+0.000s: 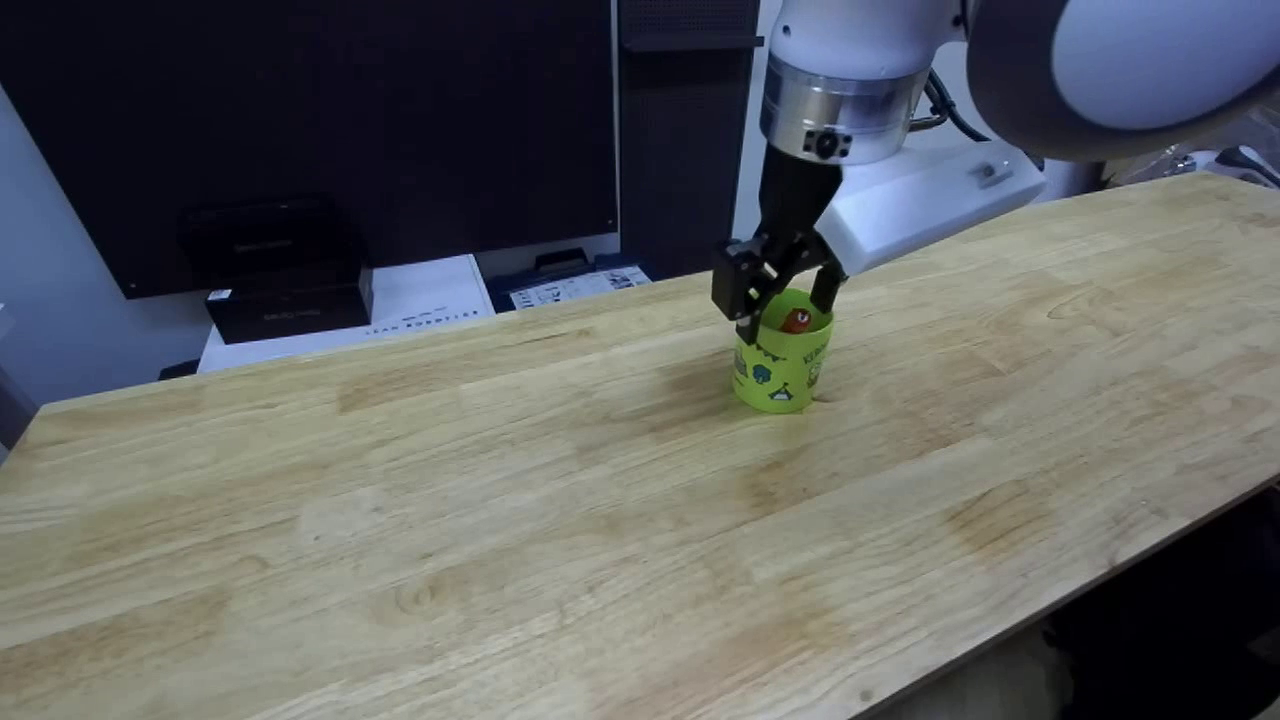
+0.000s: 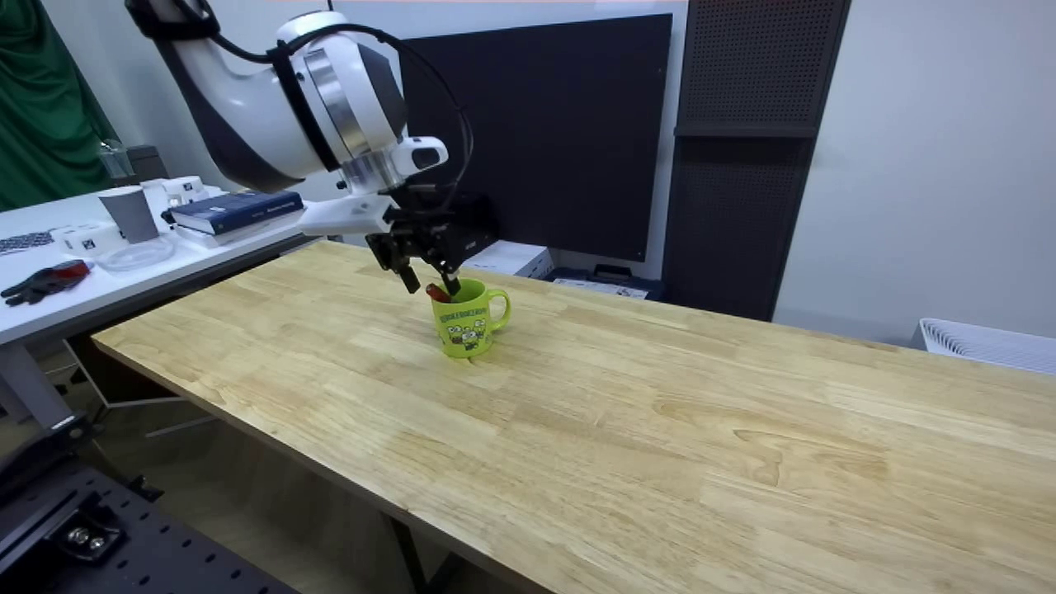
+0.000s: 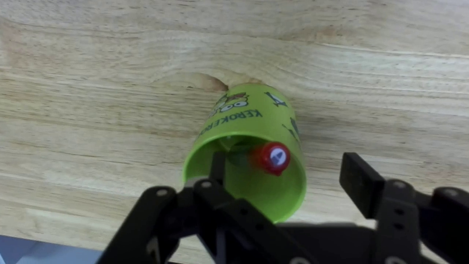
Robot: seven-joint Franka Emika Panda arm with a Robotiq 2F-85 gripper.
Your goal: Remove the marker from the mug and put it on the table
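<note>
Parted gripper [image 3: 285, 163], marker [image 3: 274, 159] between its fingers [image 3: 361, 187]

The gripper holds nothing, its fingers wide apart. In the wrist view the marker's red end shows between them. The coming grip seems to turn on its tilt: the long axis slants from that end down into the mug [image 3: 267, 123], apparently near the closing line. The red end bears a dark, A-like mark on white. The mug, upright on the surface [image 3: 110, 110], reads KEROKERO, in part. Well beyond, a white box [image 1: 430, 285] shows ROBOTICS; print on the dark box [image 1: 285, 314] is too small to read.
</note>
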